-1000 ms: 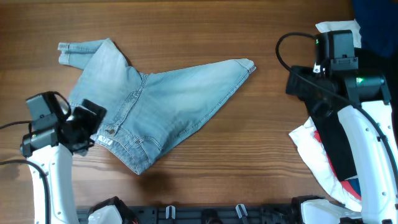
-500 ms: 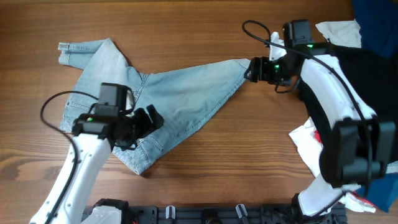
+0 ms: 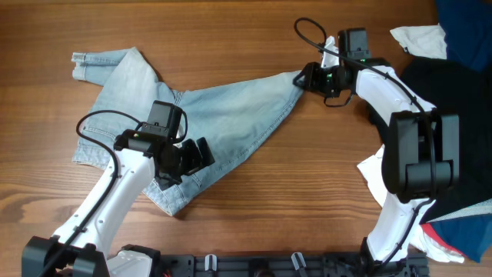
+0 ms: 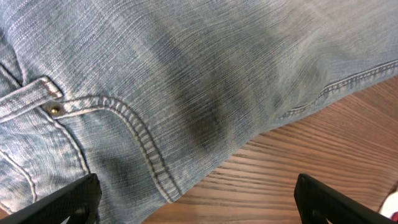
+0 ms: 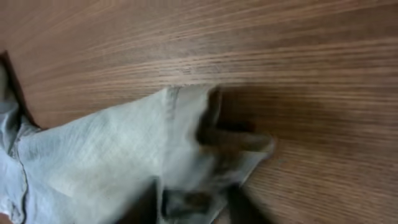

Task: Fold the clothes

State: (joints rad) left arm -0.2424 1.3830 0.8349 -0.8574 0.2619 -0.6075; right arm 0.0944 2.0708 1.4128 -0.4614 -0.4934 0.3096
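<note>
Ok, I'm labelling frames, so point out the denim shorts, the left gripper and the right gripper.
denim shorts (image 3: 231, 115): overhead view, middle of the spread leg.
left gripper (image 3: 196, 158): overhead view, between its fingertips, above the shorts.
right gripper (image 3: 305, 78): overhead view, between its fingertips, at the leg cuff.

Rumpled faded denim shorts (image 3: 207, 123) on table

My left arm (image 3: 115, 192) comes in from below and left of the shorts (image 3: 231, 115). It holds the left gripper (image 3: 192, 156) over their lower edge, fingers (image 4: 62, 202) spread wide apart. My right arm (image 3: 384, 85) stretches toward the shorts' right-hand tip, with the right gripper (image 3: 309, 79) down at that cuff; its jaws are closing.
</note>
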